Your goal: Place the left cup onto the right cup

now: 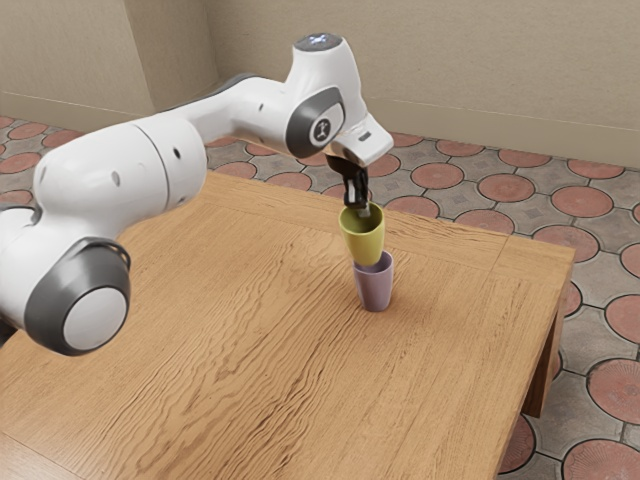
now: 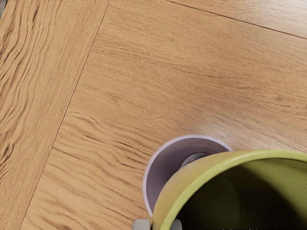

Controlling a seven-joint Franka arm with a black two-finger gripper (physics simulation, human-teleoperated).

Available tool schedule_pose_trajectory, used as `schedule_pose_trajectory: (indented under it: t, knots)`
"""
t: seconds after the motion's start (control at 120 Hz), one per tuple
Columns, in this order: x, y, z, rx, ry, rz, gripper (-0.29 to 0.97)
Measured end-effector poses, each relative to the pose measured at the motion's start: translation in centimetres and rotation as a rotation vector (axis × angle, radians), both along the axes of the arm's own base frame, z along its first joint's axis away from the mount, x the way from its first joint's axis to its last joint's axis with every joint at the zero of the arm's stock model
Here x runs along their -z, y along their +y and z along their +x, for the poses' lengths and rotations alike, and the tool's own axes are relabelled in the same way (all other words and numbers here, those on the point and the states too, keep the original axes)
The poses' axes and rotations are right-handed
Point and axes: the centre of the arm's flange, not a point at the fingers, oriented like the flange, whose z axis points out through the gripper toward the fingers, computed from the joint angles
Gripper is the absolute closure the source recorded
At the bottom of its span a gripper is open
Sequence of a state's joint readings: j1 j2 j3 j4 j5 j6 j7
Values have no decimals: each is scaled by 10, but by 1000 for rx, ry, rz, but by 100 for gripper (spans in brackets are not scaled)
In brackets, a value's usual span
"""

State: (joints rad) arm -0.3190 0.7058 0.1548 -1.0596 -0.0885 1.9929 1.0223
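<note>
Green cup (image 2: pixel 225 191) held at the purple cup (image 1: pixel 375 285)

Closest under the hand, the green cup is seen from above with its mouth open, and the pale rim of the purple cup shows just beside and beneath it. From the side, the green cup is clamped at its rim by the gripper (image 1: pixel 358 203) and held slightly tilted, its base at the purple cup's mouth. Whether it rests inside cannot be told. The purple cup stands upright on the wooden table (image 1: pixel 200 330), reached by the white arm (image 1: pixel 130 180) from the exterior view's left.
</note>
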Motion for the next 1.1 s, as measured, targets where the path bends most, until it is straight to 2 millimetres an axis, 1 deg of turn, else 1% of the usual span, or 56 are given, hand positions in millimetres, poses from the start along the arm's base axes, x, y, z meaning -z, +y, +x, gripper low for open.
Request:
schedule_pose_trajectory:
  t: [0.558,0.717,0.933,0.967,1.1]
  knots:
    - [19,-6,12,33,-18,6,79]
    - [31,-4,14,38,-11,5,79]
    - [38,-4,16,47,-12,5,79]
    - [38,-4,17,49,-13,5,73]
    - [38,-5,17,61,-13,1,43]
